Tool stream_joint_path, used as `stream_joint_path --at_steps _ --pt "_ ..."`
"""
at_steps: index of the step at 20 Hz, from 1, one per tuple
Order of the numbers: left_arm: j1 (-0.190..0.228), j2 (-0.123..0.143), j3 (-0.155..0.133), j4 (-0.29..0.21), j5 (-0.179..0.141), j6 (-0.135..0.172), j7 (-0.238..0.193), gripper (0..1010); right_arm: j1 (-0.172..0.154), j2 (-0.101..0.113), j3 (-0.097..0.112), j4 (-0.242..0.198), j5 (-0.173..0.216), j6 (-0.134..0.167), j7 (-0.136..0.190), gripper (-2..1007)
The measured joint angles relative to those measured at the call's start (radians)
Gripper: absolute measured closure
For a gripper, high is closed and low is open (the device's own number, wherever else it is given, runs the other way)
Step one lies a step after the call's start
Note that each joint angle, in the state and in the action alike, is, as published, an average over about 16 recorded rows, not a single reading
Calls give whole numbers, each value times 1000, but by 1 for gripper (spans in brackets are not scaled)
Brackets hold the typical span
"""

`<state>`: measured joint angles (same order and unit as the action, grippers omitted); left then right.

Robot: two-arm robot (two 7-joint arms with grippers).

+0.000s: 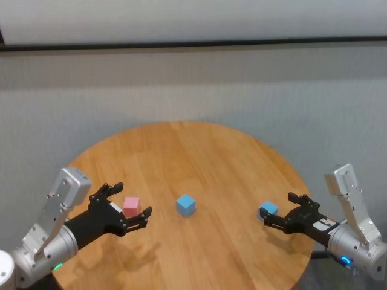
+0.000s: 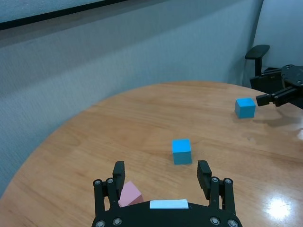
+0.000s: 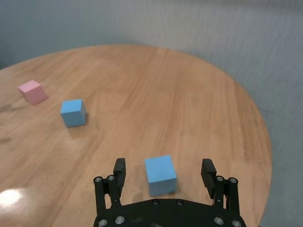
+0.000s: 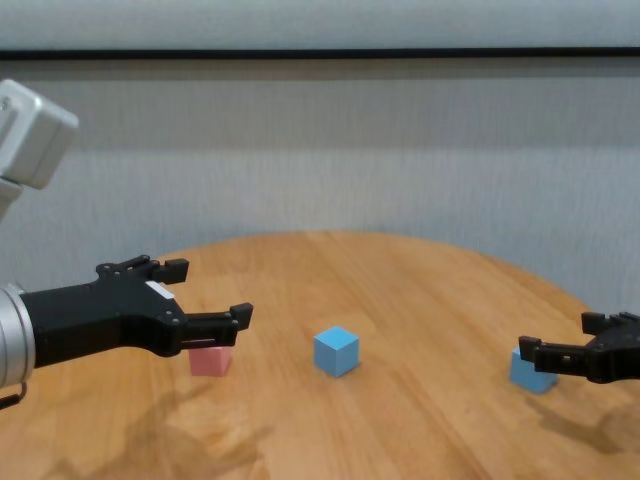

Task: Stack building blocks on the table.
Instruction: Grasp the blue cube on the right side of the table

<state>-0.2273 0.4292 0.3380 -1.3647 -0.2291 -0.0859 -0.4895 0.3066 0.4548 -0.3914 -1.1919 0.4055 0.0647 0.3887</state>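
A pale pink cube (image 1: 131, 205) lies on the round wooden table (image 1: 181, 151) at the left. My left gripper (image 1: 132, 199) is open and hovers just above it, fingers to either side; the left wrist view shows the cube (image 2: 130, 194) low between the fingers (image 2: 118, 170). A light blue cube (image 1: 185, 205) stands free at the table's middle. A second light blue cube (image 1: 268, 209) lies at the right. My right gripper (image 1: 279, 208) is open above and short of it, and the cube (image 3: 160, 174) sits between the fingers in the right wrist view.
The table's rim runs close behind the right blue cube and near my left forearm. A grey wall (image 1: 193, 84) stands behind the table. A dark office chair (image 2: 258, 52) shows past the table's far edge in the left wrist view.
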Motion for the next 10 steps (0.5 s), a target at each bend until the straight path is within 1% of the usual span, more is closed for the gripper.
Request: stream_joint_path --at_steps 10 --pt "0 0 0 0 0 0 0 8 17 -23 13 40 -15 19 18 1"
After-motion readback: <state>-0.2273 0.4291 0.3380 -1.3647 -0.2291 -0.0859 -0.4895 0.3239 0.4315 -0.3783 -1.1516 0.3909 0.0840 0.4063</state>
